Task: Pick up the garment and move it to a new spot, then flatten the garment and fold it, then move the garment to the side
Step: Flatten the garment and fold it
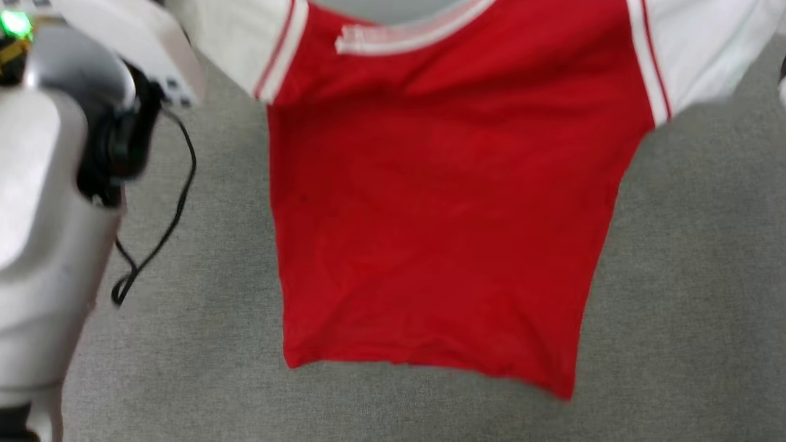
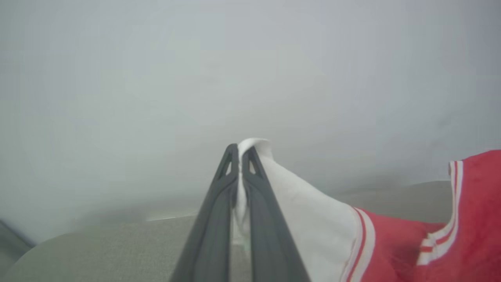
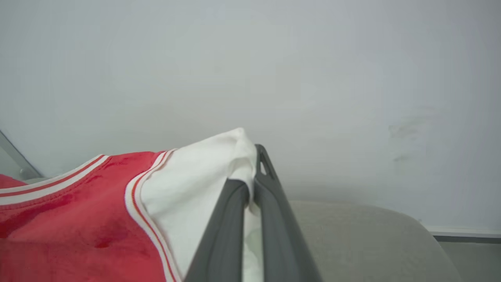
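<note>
The garment (image 1: 442,215) hangs spread out in the head view, a plain red face toward me, collar and white sleeves at the top, hem at the bottom. No print shows on this face. In the left wrist view my left gripper (image 2: 239,152) is shut on a pinch of white sleeve (image 2: 305,211), with the red body (image 2: 391,243) trailing off to the right. In the right wrist view my right gripper (image 3: 252,156) is shut on the other white sleeve (image 3: 195,188), the red body (image 3: 78,219) stretching left. Whether the hem touches the surface below, I cannot tell.
A grey fabric surface (image 1: 688,276) lies beneath the garment. My pale left arm (image 1: 49,215) fills the left edge of the head view, and a black cable (image 1: 166,227) dangles from it. Both wrist views face a plain pale wall (image 2: 250,70).
</note>
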